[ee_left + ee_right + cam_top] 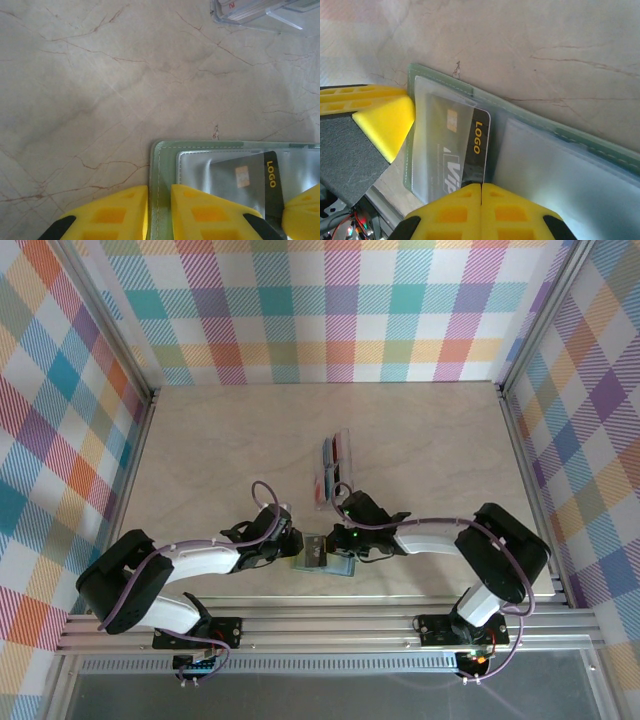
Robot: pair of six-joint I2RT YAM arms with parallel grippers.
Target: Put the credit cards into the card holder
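The grey-green card holder (322, 558) (165, 160) (560, 175) lies open on the table between the two arms. A black credit card (250, 172) (477, 135) marked LOGO sits mostly inside its left clear sleeve, one dark strip sticking out toward the middle fold. My left gripper (298, 550) (159, 200) is closing on the holder's stitched left edge, one yellow finger on each side. My right gripper (345, 540) (481, 189) is shut, its joined tips touching the near corner of the card's exposed strip. More credit cards (330, 455) lie in a clear tray.
The clear plastic tray (335, 465) (260, 12) stands a little beyond the card holder at mid-table. Checked walls enclose the table on three sides, and a metal rail (330, 625) runs along the near edge.
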